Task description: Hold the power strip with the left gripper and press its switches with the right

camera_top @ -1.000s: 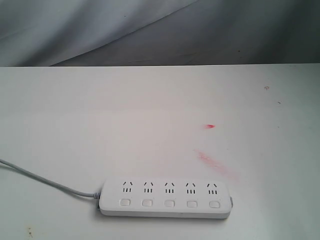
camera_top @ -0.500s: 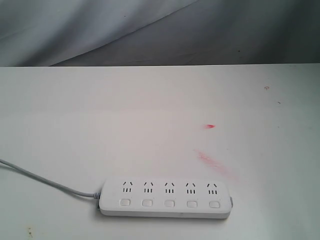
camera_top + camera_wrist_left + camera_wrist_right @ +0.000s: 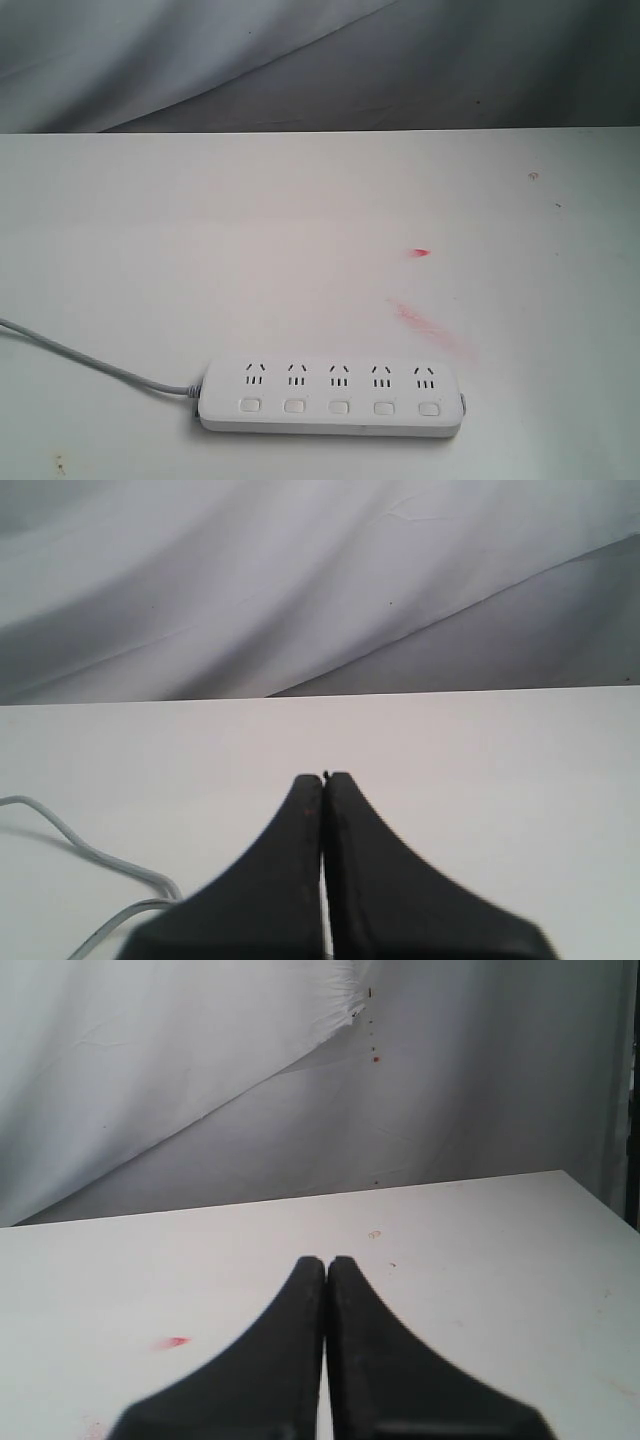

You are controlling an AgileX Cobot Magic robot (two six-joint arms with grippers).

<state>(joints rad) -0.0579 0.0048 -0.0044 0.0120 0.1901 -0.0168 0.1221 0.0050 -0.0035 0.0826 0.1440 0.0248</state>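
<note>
On the white table (image 3: pixel 300 230) lies the power strip (image 3: pixel 331 397), switches (image 3: pixel 339 407) untouched; left gripper (image 3: pixel 325 780) and right gripper (image 3: pixel 326 1262) jaws pressed together, holding nothing

Showing black tapered left gripper (image 3: pixel 325 780), jaws pressed together, hanging over flat white table (image 3: pixel 480 760); thin grey cord (image 3: pixel 70 840) curling nr it; creased grey cloth (image 3: pixel 250 590) behind.

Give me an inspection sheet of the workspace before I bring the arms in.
Surface: white table, red smears right of centre, dark specks.
Job's things: power strip lying flat, sockets up; five switches in a row, nothing touching them.
Clutter: nothing seen.
Grippers: left gripper and right gripper both shut, empty, clear of the strip.
Cables: grey cord runs left from the strip across the table.
Surroundings: grey-white cloth backdrop behind the table.
</note>
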